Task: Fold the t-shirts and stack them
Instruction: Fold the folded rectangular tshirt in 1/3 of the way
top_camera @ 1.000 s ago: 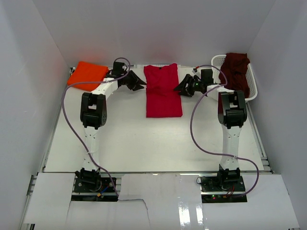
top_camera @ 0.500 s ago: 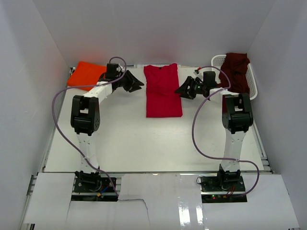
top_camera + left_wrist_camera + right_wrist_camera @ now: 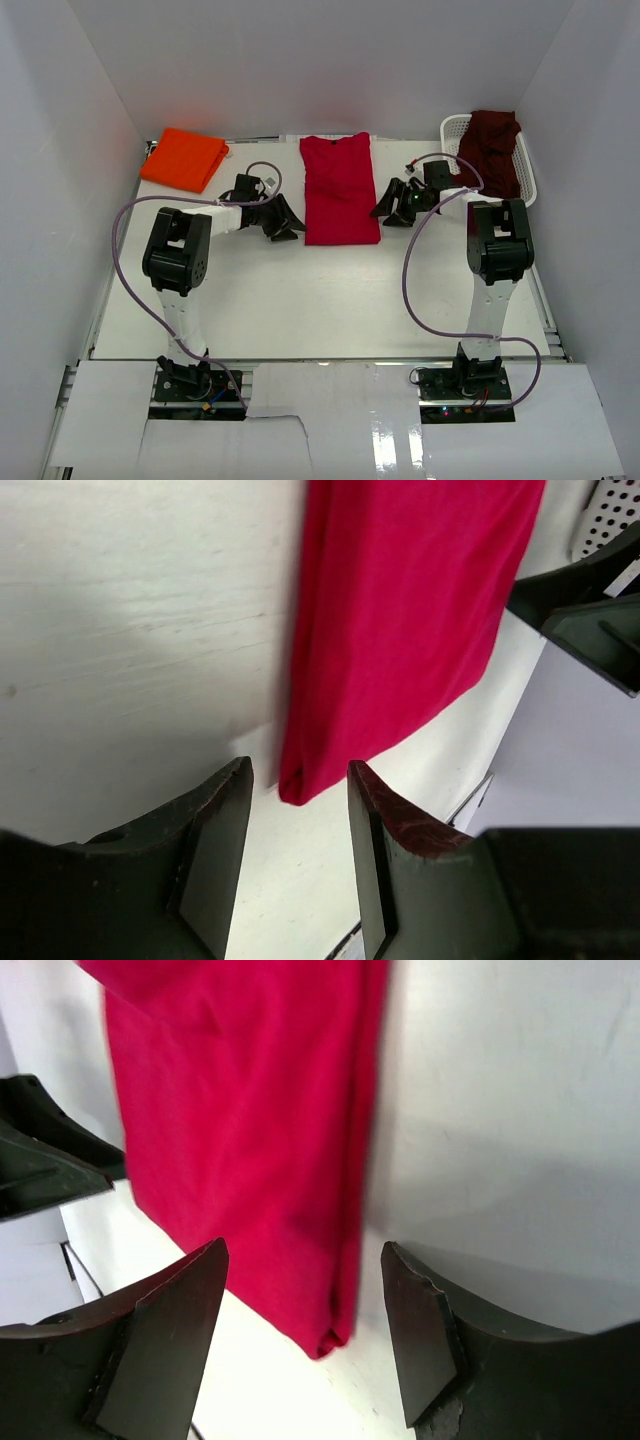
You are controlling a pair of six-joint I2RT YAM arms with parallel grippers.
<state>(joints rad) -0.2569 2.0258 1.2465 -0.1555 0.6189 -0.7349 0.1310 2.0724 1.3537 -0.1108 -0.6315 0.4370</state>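
The red t-shirt [image 3: 340, 190] lies folded into a long strip at the middle back of the table. My left gripper [image 3: 293, 224] is open and empty, low at the strip's near left corner [image 3: 300, 785], which shows just ahead of its jaws. My right gripper [image 3: 380, 212] is open and empty by the strip's near right edge; that corner [image 3: 335, 1335] lies between its fingers. The orange t-shirt [image 3: 183, 158] lies folded at the back left. The maroon t-shirt [image 3: 492, 148] is bunched in the white basket [image 3: 455, 126] at the back right.
White walls close in the table on the left, back and right. The basket stands against the right wall. Purple cables loop from both arms over the table. The right gripper's black fingers show at the upper right of the left wrist view [image 3: 590, 600].
Both grippers have moved from beside the shirt's far part towards me, down to the strip's near corners. The left arm has moved straight back towards me. The shirts have not moved.
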